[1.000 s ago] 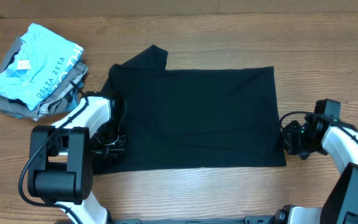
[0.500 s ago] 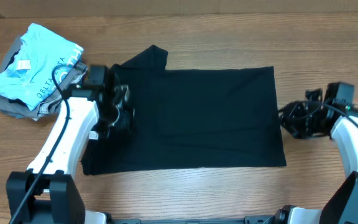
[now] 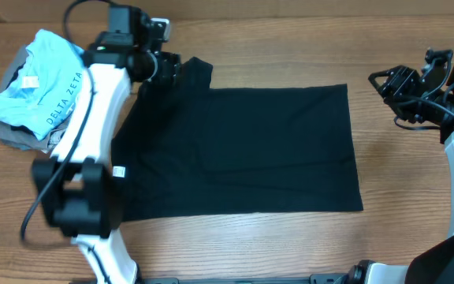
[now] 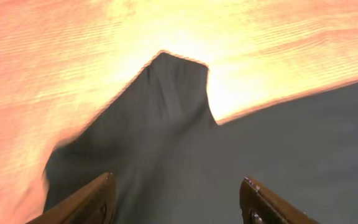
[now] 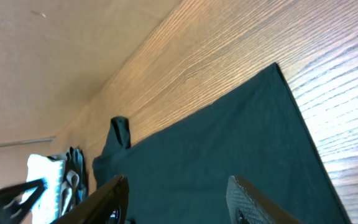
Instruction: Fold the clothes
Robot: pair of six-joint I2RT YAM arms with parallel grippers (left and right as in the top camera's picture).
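The clothes are a plain black T-shirt [image 3: 243, 150] lying flat on the wooden table [image 3: 416, 197], with one short sleeve [image 3: 191, 71] sticking out at the far left corner. My left gripper [image 3: 170, 67] hovers open at that sleeve. In the left wrist view the sleeve [image 4: 173, 87] lies ahead of the left gripper [image 4: 178, 180], and only black cloth shows below the gap. My right gripper [image 3: 399, 91] is open over bare table, just right of the shirt's far right corner. In the right wrist view the right gripper [image 5: 176, 182] looks across the shirt [image 5: 229, 137] with nothing held.
A light blue "DELTA ZETA" garment [image 3: 46, 87] lies on grey garments [image 3: 18, 136] at the far left, close behind my left arm. The same pile [image 5: 55, 177] shows small in the right wrist view. A tan wall runs along the table's far edge.
Both grippers have opened and come off the shirt's side edges. My left arm swung from the near left corner to the far sleeve. The right arm moved toward the far right.
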